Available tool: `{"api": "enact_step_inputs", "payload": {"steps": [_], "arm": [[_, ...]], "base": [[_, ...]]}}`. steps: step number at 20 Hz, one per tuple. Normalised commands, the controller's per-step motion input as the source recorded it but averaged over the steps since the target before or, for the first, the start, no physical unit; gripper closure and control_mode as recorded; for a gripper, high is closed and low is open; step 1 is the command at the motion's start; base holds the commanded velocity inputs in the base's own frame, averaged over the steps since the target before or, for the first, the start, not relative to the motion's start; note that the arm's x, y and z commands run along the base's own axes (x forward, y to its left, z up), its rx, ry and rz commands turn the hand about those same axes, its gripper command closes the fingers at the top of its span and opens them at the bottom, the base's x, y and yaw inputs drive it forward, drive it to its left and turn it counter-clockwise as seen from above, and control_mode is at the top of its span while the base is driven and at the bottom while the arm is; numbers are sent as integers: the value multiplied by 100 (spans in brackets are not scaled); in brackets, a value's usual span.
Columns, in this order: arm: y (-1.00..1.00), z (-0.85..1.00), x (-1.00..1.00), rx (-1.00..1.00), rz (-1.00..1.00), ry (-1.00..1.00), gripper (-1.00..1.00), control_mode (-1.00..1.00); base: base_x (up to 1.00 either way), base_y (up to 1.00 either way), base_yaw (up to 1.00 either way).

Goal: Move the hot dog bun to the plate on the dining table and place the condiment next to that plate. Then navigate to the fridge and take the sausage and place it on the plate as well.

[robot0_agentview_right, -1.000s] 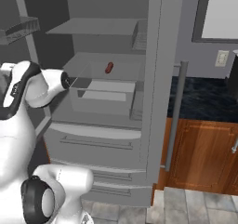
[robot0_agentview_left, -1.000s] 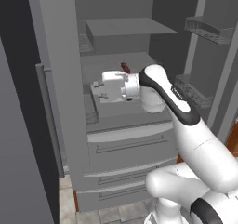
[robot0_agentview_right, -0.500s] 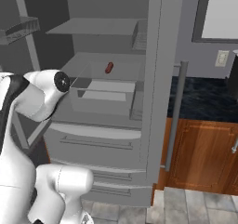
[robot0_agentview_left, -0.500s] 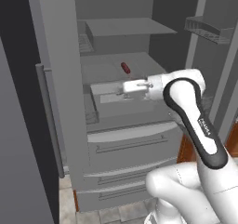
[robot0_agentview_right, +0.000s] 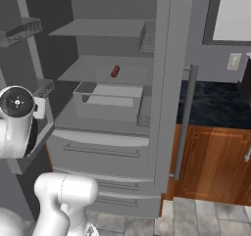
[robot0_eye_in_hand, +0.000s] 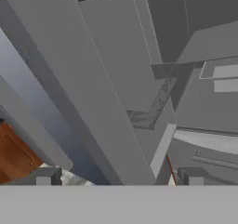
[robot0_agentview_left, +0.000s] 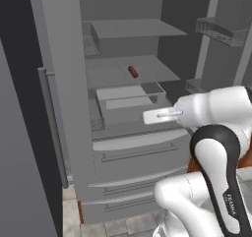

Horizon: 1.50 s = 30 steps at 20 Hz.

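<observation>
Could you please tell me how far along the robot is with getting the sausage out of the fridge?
Done: the robot is at the fridge, whose doors stand open. In hand: nothing; the hand is open and empty, its fingertips apart, looking along a fridge door. Left: the sausage lies untouched on the middle shelf, so grasping it and carrying it to the plate remain. The bun and condiment steps cannot be judged from here.

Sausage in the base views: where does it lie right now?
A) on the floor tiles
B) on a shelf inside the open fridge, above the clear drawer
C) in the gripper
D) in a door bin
B: the sausage rests on a shelf of the open fridge, just above the clear drawer, nothing touching it.
</observation>
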Motion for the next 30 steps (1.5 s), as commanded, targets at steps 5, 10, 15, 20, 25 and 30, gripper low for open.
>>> {"api": "enact_step_inputs", "payload": {"steps": [5,10,15,20,25,30], "arm": [[-43,17,-67,-32,-25,0,-100,-100],[-60,-3,-49,-25,-16,0,-100,-100],[-64,-9,-21,-17,-16,1,-100,-100],[-6,0,0,0,-6,1,-100,-100],[0,0,17,0,0,6,-100,-100],[0,0,11,0,0,4,-100,100]], "base": [[0,0,0],[0,0,0],[0,0,0],[0,0,0],[0,0,0],[36,0,0]]}}
